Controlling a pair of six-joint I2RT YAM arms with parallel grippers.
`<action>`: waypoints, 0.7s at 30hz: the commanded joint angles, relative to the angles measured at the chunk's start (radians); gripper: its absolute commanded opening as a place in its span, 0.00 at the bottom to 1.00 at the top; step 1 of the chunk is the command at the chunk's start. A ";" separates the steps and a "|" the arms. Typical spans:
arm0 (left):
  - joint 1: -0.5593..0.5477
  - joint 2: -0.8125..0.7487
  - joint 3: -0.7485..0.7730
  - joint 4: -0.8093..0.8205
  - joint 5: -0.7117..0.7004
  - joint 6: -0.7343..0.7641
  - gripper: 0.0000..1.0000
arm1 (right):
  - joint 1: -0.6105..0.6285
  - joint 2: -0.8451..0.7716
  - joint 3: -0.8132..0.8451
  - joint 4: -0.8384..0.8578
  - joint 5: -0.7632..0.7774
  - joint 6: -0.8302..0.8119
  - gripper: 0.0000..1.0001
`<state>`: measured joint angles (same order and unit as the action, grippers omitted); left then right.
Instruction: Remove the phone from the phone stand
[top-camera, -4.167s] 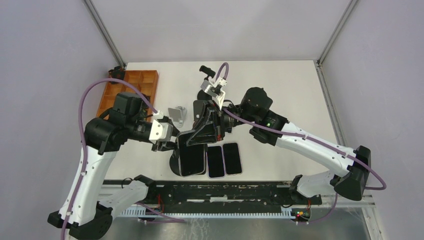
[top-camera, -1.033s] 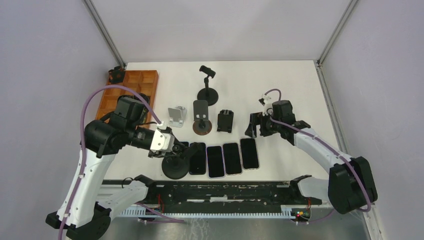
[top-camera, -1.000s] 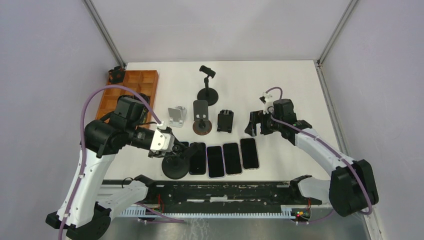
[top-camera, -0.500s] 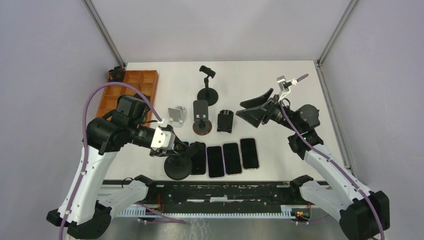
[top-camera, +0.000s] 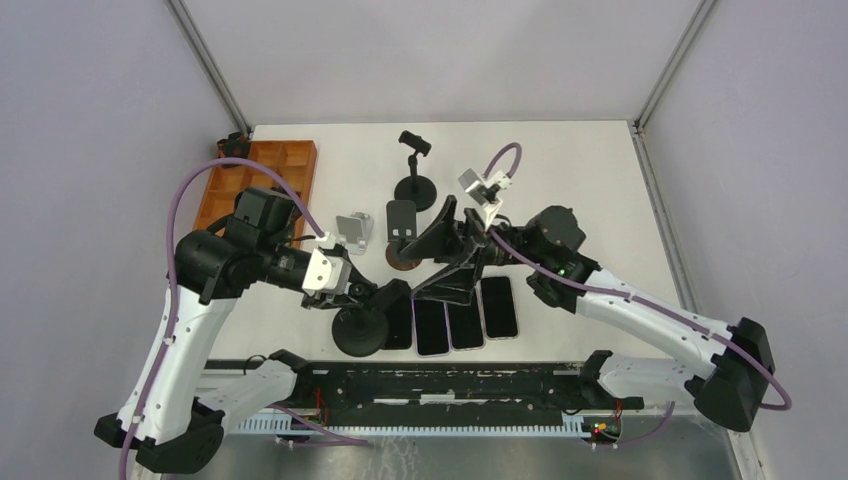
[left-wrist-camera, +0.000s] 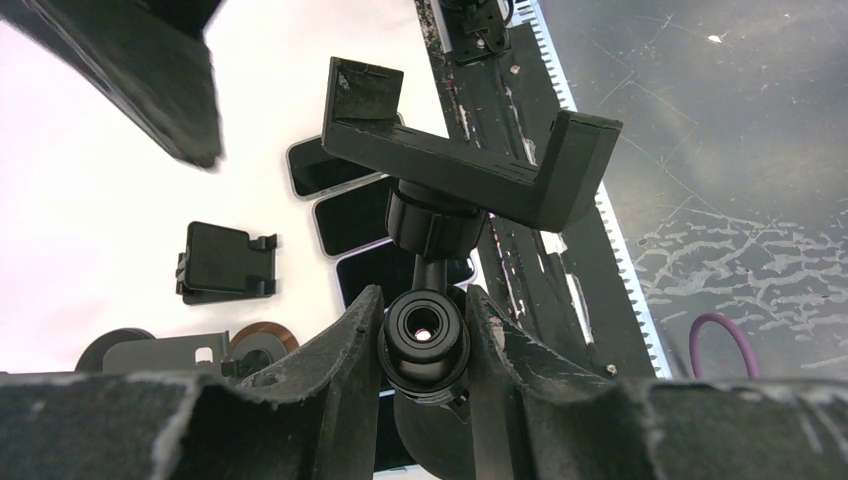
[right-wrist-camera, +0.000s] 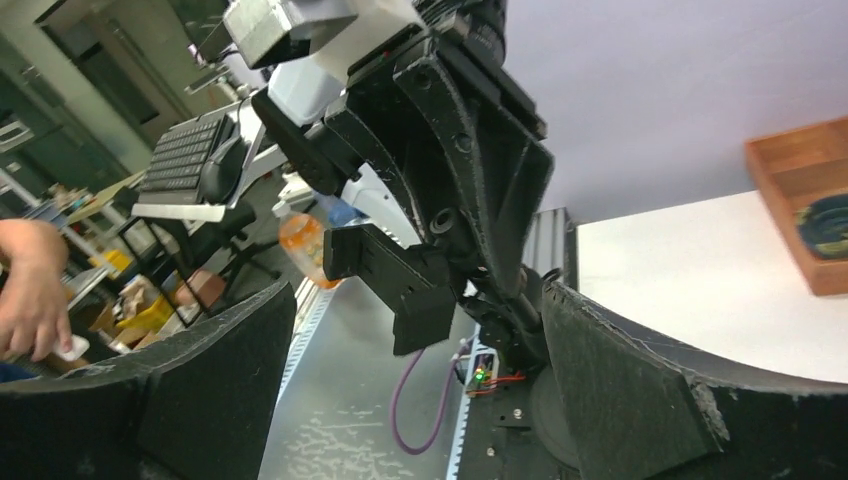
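My left gripper (top-camera: 362, 296) is shut on the black phone stand (top-camera: 360, 330), which it holds in the air near the table's front edge. In the left wrist view its fingers (left-wrist-camera: 350, 350) pinch the stand's ball joint (left-wrist-camera: 425, 338). The clamp (left-wrist-camera: 470, 165) above that joint holds no phone. Several dark phones lie flat in a row beside the stand, the rightmost phone (top-camera: 498, 305) fully in view. My right gripper (top-camera: 425, 265) hangs wide open over that row, close to the stand. In the right wrist view, the right gripper (right-wrist-camera: 420, 400) has the clamp (right-wrist-camera: 400, 290) ahead between its fingers, untouched.
Other stands sit behind the row: a tall black one (top-camera: 413, 185), one on a brown disc (top-camera: 402, 245) and a silver one (top-camera: 352, 232). A folded black holder (left-wrist-camera: 225, 262) lies nearby. A wooden tray (top-camera: 265, 180) is at the back left.
The phone left the stand and lies in the row. Within the last second my open right gripper swung from the right rear to above the phones. My left gripper kept hold of the stand.
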<state>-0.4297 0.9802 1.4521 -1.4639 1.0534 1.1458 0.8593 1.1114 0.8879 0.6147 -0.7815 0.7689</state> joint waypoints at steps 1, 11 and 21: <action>-0.004 -0.002 0.045 0.051 0.077 -0.014 0.02 | 0.071 0.075 0.090 -0.040 -0.047 -0.072 0.98; -0.004 -0.010 0.039 0.053 0.065 -0.014 0.02 | 0.145 0.142 0.125 -0.046 -0.062 -0.040 0.58; -0.004 -0.009 0.025 0.053 0.033 -0.006 0.02 | 0.159 0.211 0.288 -0.328 -0.043 -0.130 0.19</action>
<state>-0.4274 0.9737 1.4517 -1.4723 1.0306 1.1458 1.0061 1.2995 1.0946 0.3702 -0.8593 0.7017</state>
